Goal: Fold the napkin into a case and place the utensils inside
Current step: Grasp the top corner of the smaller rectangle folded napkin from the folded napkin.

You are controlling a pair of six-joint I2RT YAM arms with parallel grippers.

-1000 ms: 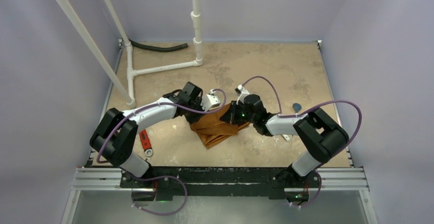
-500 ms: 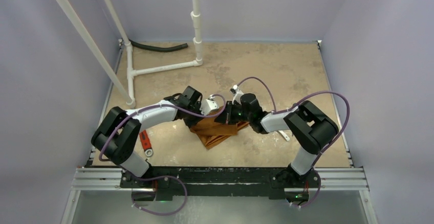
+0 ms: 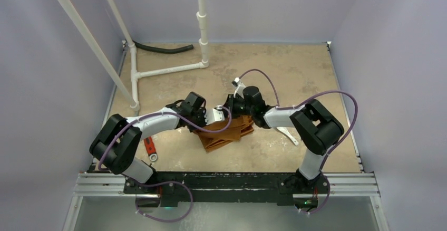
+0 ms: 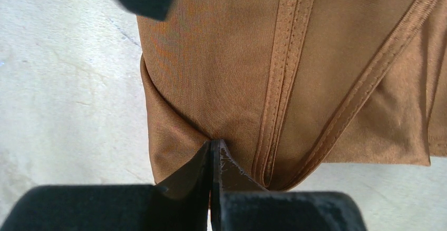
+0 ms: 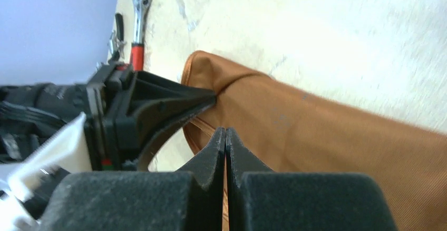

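Napkin (image 3: pixel 219 138) pinched in left end effector (image 4: pixel 212 144) and right end effector (image 5: pixel 225 131); red-handled wrench (image 3: pixel 149 144) nearby

Seeing pale lavender walls (image 3: pixel 274 9) on three sides of a mottled tan counter (image 3: pixel 295 67). Noting white pipes (image 3: pixel 201 15) at the far left, a black hose (image 3: pixel 161 49) behind, metal rails (image 3: pixel 100 184) along the near edge.

napkin (image 3: pixel 226 133) | rust-orange, hemmed | folded in layers, creased | lying on table (image 3: pixel 295 73)
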